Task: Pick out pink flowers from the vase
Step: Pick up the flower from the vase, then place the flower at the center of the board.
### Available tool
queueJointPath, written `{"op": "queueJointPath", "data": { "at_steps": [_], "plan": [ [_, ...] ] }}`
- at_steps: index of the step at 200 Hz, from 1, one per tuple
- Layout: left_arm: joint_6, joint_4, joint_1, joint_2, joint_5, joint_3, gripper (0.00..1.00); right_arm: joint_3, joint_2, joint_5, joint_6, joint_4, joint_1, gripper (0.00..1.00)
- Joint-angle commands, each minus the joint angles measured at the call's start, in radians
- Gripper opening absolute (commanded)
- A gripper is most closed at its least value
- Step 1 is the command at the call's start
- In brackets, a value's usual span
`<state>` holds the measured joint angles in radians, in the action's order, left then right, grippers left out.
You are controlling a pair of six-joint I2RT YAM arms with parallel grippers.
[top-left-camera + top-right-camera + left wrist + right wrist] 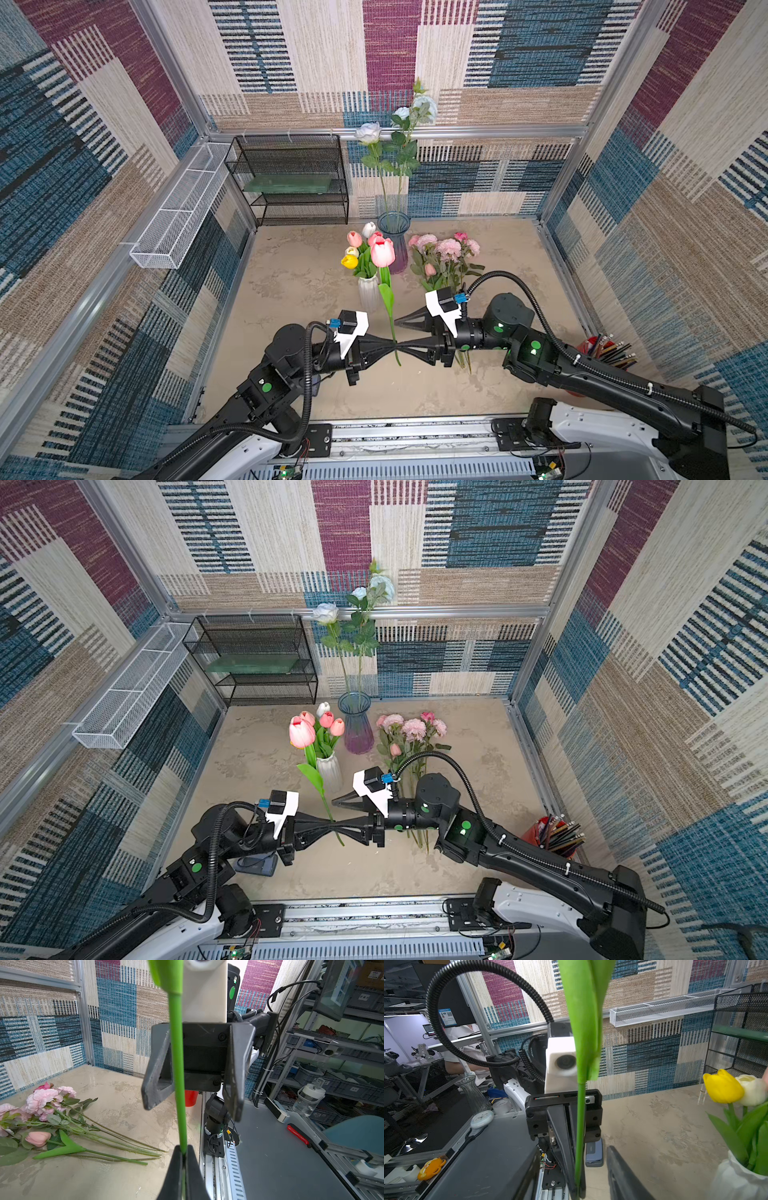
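1. Your left gripper (393,344) has its fingers clenched on the green stem of a pink tulip (382,252). It grips below the leaf, so the bloom stands up clear of the white vase (368,293).
2. Your right gripper (397,333) faces it tip to tip. Its fingers are spread with the stem between them, and they grasp nothing. This looks like a hand-over being set up.
3. The likely reason is that the pile (446,249) of pink flowers lies on the worktop (291,286) on the right arm's side, within easier reach for that arm.
4. Close the right fingers before you loosen the left, or the tulip may drop.
5. More pink tulips stand in the white vase among white and yellow ones, which you leave alone.
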<state>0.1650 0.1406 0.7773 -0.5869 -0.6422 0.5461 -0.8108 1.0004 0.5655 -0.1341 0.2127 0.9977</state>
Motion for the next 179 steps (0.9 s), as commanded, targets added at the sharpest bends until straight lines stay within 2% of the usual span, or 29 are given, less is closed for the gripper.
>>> {"op": "queueJointPath", "data": {
  "at_steps": [1,33,46,68,84,110,131,156,167,179],
  "plan": [
    [0.002,0.033,0.0,0.002,-0.03,0.003,0.0,-0.007,0.014,-0.005,-0.021,0.054,0.001,0.5],
    [-0.004,0.025,0.002,0.004,-0.021,0.001,0.0,-0.017,0.048,0.02,-0.03,0.061,0.004,0.38],
    [-0.002,0.027,0.002,0.002,-0.025,0.0,0.0,-0.023,0.053,0.026,-0.029,0.06,0.004,0.21],
    [-0.003,0.017,0.001,-0.002,-0.022,0.007,0.0,-0.024,0.043,0.022,-0.017,0.054,0.004,0.0],
    [-0.011,-0.011,0.002,-0.001,-0.015,0.019,0.01,-0.025,0.022,0.001,-0.011,0.039,0.0,0.0],
    [-0.061,-0.155,0.002,0.015,0.053,0.073,0.3,-0.037,-0.031,-0.111,-0.016,-0.028,-0.024,0.0],
    [-0.134,-0.386,0.002,0.037,0.238,0.162,0.45,-0.041,-0.096,-0.286,-0.073,-0.125,-0.055,0.0],
    [-0.146,-0.581,0.002,0.064,0.408,0.218,0.48,-0.036,-0.136,-0.478,-0.142,-0.318,-0.121,0.0],
    [-0.122,-0.616,0.002,0.082,0.429,0.208,0.47,-0.036,-0.13,-0.536,-0.198,-0.424,-0.163,0.0],
    [-0.088,-0.623,0.002,0.105,0.414,0.18,0.47,-0.022,-0.115,-0.545,-0.23,-0.507,-0.222,0.0]
  ]
}}
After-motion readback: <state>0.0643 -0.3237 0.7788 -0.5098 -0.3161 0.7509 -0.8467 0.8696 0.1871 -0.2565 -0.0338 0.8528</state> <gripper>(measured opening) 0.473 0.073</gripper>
